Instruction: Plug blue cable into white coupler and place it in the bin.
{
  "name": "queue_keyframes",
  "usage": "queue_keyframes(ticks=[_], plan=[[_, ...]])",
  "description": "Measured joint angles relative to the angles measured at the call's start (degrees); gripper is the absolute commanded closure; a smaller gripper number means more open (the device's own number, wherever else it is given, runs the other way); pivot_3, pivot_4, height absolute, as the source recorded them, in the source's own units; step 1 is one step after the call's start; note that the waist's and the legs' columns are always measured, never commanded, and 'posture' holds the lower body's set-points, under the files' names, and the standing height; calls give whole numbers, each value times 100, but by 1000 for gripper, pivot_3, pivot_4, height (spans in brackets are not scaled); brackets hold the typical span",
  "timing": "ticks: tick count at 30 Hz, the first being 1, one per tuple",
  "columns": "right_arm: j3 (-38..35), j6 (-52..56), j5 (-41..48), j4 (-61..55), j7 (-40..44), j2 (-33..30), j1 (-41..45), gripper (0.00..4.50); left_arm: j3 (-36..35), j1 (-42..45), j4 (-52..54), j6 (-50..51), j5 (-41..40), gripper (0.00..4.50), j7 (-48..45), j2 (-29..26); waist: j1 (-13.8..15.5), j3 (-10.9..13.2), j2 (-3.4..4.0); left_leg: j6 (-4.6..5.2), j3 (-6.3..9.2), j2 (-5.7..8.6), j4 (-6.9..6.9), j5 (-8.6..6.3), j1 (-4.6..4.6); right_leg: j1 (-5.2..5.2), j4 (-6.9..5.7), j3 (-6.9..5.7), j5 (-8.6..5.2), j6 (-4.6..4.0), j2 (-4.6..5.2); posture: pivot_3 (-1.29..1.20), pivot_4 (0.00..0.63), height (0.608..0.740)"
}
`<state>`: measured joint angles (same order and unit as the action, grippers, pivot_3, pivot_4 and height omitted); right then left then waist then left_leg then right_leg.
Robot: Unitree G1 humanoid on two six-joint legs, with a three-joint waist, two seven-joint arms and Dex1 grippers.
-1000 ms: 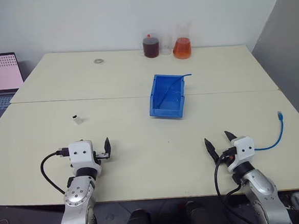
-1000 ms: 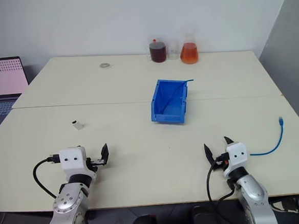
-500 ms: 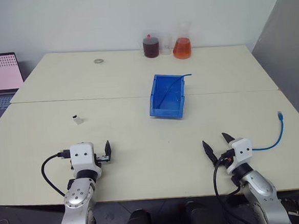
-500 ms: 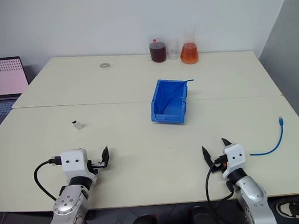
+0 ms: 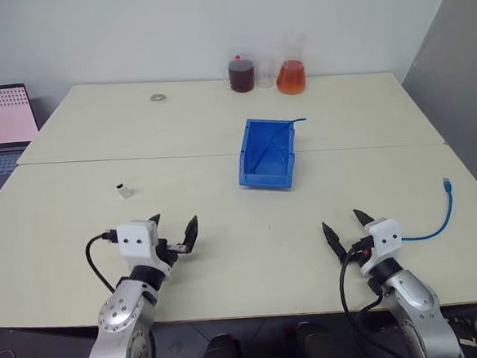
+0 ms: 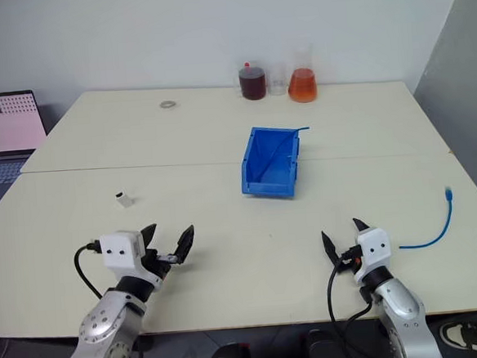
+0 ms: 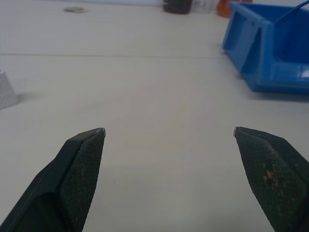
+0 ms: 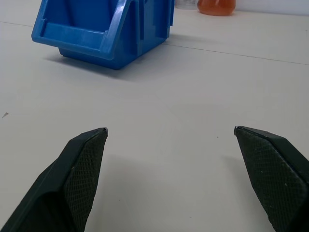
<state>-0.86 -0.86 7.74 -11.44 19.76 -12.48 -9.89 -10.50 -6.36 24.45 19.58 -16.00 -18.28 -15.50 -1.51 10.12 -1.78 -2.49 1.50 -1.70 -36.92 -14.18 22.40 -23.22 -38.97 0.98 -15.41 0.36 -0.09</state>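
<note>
My left gripper (image 5: 174, 236): white boxy housing w/ two dark dots on its face, two black pointed fingers (image 7: 77, 169), cross-hatch texture on pads. Black cable loops from housing back to silver-grey forearm w/ round joint cap. My right gripper (image 5: 346, 227): same white housing, black fingers, black cable, silver forearm.

1. The bin (image 5: 267, 155) sits mid-table (image 5: 227, 253), its low lip toward the robot.
2. The white coupler (image 5: 123, 190) lies to the bin's left, nearer the robot.
3. The blue cable (image 5: 441, 214) lies at the right edge — well apart from both.
4. Two flasks (image 5: 291, 75) and a jar (image 5: 240, 74) stand behind the bin.
5. A laptop (image 5: 2, 130) sits far left — off the table.
</note>
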Motion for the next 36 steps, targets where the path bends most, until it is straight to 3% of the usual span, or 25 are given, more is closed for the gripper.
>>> queue_keyframes(ticks=[9,13,19,25,33,36], plan=[[-241,253,-202,-1256,-527,47,-100,41,567,1506,-230,658,-419,0,-1385,-1221,20,1,1,-1,1,3,-2,1,7,-2,1,-1,1,1,-9,0,150,740],[-997,1114,-120,-1627,-1149,114,-9,41,965,2404,-463,1378,-933,0,-2478,-1875,5,2,1,-1,-5,5,-1,1,8,-3,2,4,1,2,-10,0,150,740],[-2210,2402,264,-1449,-1509,-345,444,41,1590,3157,-487,2069,-1539,0,-4026,-2647,-35,7,11,-1,-10,3,4,0,5,-6,2,10,0,0,-18,0,150,740],[-2768,3302,585,-397,-1356,-1047,899,41,2050,3425,-737,2011,-1468,0,-4743,-2812,-32,11,16,1,-10,2,4,0,6,-7,0,11,-3,-5,-24,0,150,740],[-2846,3663,818,1366,-795,-1857,1796,41,2300,3753,-1113,1750,-1207,0,-5000,-2686,-35,12,18,3,-11,2,4,0,7,-7,1,14,-3,-5,-28,0,150,740],[-2813,3677,912,1909,-587,-1987,2082,486,2370,3823,-1124,1746,-1189,0,-5110,-2683,-34,13,19,3,-10,2,4,0,9,-7,1,14,-4,-6,-28,0,150,740]])
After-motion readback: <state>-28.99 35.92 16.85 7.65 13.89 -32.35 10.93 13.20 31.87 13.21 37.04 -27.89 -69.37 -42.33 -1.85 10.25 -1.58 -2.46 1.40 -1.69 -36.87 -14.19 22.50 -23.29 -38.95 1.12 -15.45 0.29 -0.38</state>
